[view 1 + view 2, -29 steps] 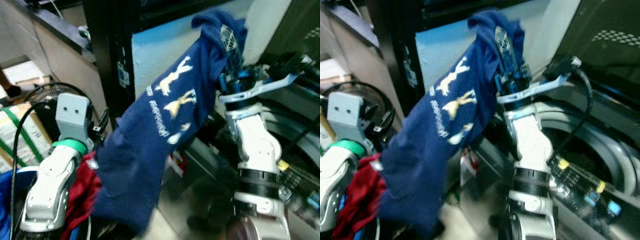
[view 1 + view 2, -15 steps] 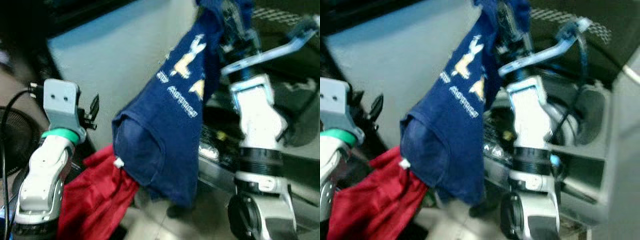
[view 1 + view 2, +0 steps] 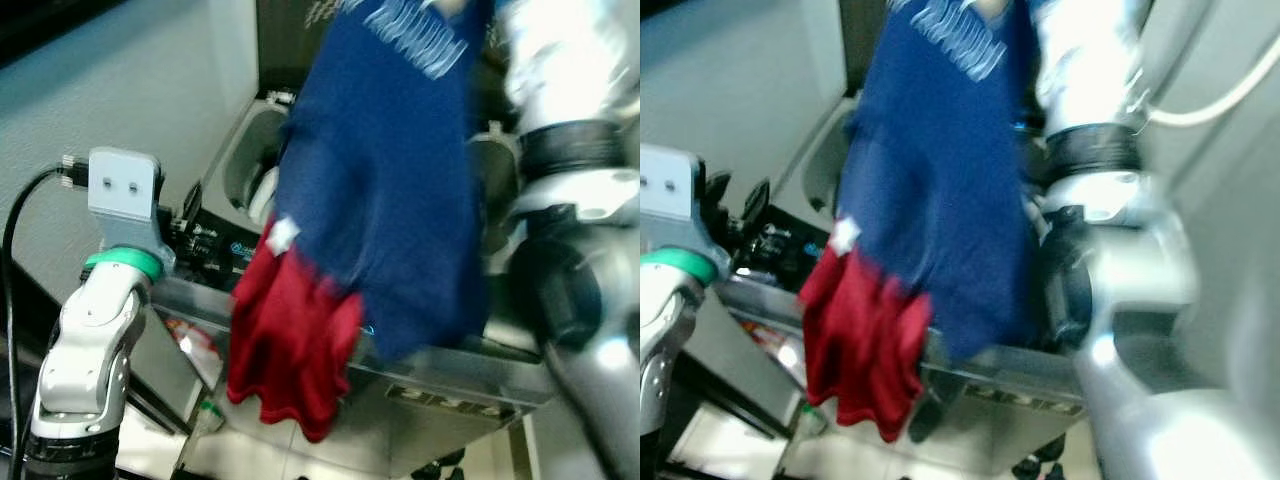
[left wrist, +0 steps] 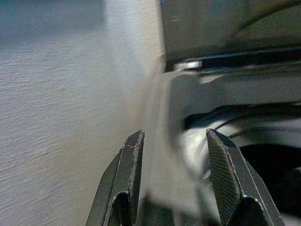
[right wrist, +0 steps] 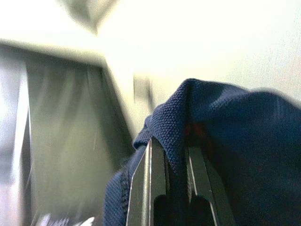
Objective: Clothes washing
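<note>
Overhead, blue shirt (image 3: 390,190) — pinched in right gripper (image 5: 175,162).

Both head views look down, close, sharing the blue shirt (image 3: 390,190) over the washing machine (image 3: 440,365); wrist views peer along their fingers.

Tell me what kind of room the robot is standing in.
Probably a laundry corner of a home: an open top-loading washing machine stands by a plain wall, and the right gripper holds a navy shirt and red garment over it.
</note>
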`<state>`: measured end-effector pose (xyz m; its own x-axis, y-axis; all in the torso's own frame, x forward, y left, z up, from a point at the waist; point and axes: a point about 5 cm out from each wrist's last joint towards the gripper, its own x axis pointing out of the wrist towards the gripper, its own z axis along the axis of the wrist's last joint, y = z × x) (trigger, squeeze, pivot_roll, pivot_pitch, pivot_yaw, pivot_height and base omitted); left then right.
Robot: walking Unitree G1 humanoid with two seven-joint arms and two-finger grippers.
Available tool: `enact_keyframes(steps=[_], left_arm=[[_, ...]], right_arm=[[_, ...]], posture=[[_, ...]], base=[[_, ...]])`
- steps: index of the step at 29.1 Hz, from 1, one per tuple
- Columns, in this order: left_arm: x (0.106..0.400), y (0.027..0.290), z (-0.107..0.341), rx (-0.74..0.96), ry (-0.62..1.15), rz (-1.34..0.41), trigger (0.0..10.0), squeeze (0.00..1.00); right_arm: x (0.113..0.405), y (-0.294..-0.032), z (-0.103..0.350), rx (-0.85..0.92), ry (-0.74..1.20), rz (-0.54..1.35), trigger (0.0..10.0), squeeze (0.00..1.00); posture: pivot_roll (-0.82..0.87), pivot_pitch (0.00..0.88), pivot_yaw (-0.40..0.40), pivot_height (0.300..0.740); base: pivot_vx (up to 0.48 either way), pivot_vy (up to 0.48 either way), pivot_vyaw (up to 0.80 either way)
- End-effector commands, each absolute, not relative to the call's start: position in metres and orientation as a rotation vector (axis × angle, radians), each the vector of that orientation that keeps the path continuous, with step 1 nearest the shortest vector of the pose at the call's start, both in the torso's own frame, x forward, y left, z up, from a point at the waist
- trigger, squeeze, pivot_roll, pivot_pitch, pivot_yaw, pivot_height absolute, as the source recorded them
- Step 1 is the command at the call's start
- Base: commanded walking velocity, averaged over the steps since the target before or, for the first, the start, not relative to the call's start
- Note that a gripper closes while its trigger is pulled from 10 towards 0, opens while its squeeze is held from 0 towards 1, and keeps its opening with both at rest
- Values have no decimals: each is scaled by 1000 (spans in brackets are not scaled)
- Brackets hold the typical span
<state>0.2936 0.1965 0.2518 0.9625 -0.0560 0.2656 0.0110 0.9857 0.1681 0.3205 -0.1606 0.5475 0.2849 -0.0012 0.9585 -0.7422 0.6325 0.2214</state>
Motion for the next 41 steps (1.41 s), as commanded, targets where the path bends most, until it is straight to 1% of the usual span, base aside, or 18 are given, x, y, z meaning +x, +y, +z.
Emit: enact_keyframes(steps=[1,4,5,6,8,9,10,11,12,13,15,16,18,24,28,31,36,41], left_arm=[[293,197,250,177,-265,-25,10000,0],[293,198,251,178,-265,-12,10000,0],[293,201,251,183,-261,10,10000,0],[293,201,251,183,-261,10,10000,0],[295,209,250,191,-239,81,10000,0],[295,212,250,194,-236,102,10000,0],[295,212,250,194,-236,102,10000,0],[291,222,252,200,-236,180,10000,0],[290,225,252,199,-236,205,10000,0],[290,225,252,199,-236,205,10000,0],[286,228,251,197,-235,243,10000,0],[286,228,251,197,-235,243,10000,0],[282,227,249,192,-235,255,10000,0],[280,224,247,188,-231,252,10000,0],[280,222,247,188,-234,260,10000,0],[279,223,247,186,-234,268,10000,0],[277,219,248,182,-239,266,10000,0],[277,218,249,179,-240,262,10000,0]], right_arm=[[315,-155,555,779,-1219,583,10000,0],[322,-145,549,769,-1164,604,10000,0],[334,-127,534,717,-1071,626,10000,0],[334,-127,534,717,-1071,626,10000,0],[363,-80,482,619,-824,697,10000,0],[368,-66,466,597,-758,717,10000,0],[368,-66,466,597,-758,717,10000,0],[371,-28,415,556,-564,838,10000,0],[372,-17,400,549,-505,884,10000,0],[372,-17,400,549,-505,884,10000,0],[369,4,360,504,-353,985,10000,0],[369,4,360,504,-353,985,10000,0],[366,11,336,498,-275,1020,10000,0],[365,13,321,485,-242,1022,10000,0],[369,9,300,450,-195,963,10000,0],[368,6,298,453,-188,947,10000,0],[363,-2,300,475,-202,928,10000,0],[363,-2,300,473,-204,928,10000,0]], posture=[[160,12,23,740],[160,12,23,740],[162,11,28,740],[162,11,28,740],[163,12,30,740],[167,18,31,740],[167,18,31,740],[172,30,28,740],[172,30,28,740],[172,30,28,740],[175,39,21,740],[175,39,21,740],[173,48,17,740],[173,48,17,740],[174,56,6,740],[174,56,6,740],[174,60,-2,740],[176,58,-4,740]], base=[[0,0,-800],[0,0,-800],[0,0,-800],[0,0,-800],[0,0,-800],[0,0,-800],[0,0,-800],[0,0,-800],[0,0,-800],[0,0,-800],[0,0,0],[0,0,0],[0,0,0],[0,0,0],[0,0,0],[0,0,0],[0,400,0],[0,480,0]])
